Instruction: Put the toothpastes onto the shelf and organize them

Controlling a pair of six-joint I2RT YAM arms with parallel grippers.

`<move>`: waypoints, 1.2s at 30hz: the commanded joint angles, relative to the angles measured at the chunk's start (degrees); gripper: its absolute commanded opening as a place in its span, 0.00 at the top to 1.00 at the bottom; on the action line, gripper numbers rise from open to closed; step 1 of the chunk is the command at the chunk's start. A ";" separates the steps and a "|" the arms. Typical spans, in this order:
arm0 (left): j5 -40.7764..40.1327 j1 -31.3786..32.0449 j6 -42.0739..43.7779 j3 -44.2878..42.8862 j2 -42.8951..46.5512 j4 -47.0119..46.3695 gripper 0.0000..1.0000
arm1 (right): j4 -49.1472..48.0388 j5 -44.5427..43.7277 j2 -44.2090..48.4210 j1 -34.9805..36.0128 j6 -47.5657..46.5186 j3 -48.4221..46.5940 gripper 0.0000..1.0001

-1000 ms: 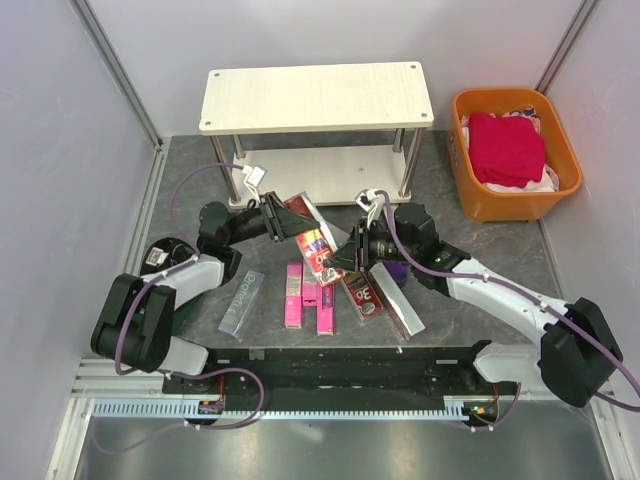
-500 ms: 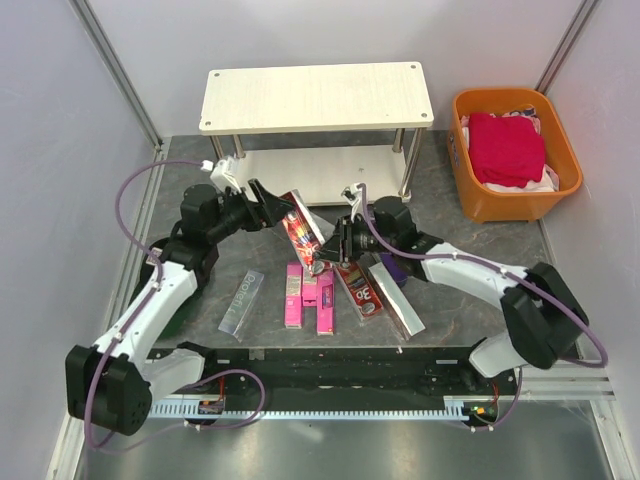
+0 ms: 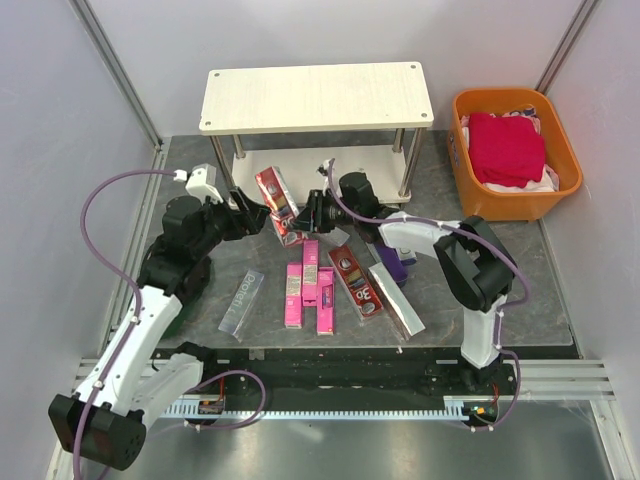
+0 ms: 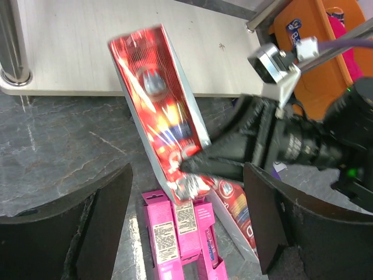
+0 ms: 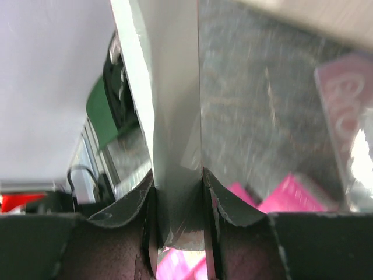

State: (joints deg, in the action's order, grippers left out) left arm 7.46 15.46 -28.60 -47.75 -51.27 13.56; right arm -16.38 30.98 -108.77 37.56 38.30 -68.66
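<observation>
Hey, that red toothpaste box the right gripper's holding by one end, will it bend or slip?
Probably stiff: the red carton shows straight edges though the right gripper pinches only its lower end. Its glossy foil face looks slippery, so it may pivot in the grip.

Right claw point(image 3: 303, 215) pinches a red toothpaste carton point(image 3: 277, 203) near the shelf point(image 3: 316, 96); left claw point(image 3: 258, 214) spread

Plain white panel walls point(image 3: 60, 150) enclose a dark grey marbled tabletop point(image 3: 545, 290). An orange plastic basket point(image 3: 510, 205) stands at its right.
</observation>
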 commanded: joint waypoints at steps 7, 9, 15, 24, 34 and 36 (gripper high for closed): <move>-3.51 -0.08 3.38 -3.76 5.03 3.66 0.16 | -15.62 -1.36 -13.64 -3.90 15.13 -17.35 0.76; -3.68 -0.08 3.29 -3.76 6.08 3.84 0.17 | -15.00 -1.62 -16.11 -3.90 17.85 -21.14 0.76; -4.39 -0.08 2.76 -3.58 8.20 4.28 0.17 | -12.28 -2.15 -27.08 -3.81 24.97 -36.94 0.75; -3.33 -0.08 1.62 -3.41 8.81 4.37 0.17 | -7.00 -3.30 -36.94 -2.76 29.89 -48.74 0.70; -2.98 -0.08 0.92 -2.88 8.81 4.37 0.17 | -2.69 -4.70 -41.61 -0.74 29.81 -54.12 0.57; -2.98 -0.08 0.91 -2.62 8.73 4.46 0.17 | -2.60 -4.88 -41.09 -0.73 29.55 -52.90 0.44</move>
State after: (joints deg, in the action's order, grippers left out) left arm 4.56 15.49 -27.59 -49.19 -43.09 17.76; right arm -17.93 26.83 -150.82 36.40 68.29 -120.27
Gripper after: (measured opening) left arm 0.830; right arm 0.438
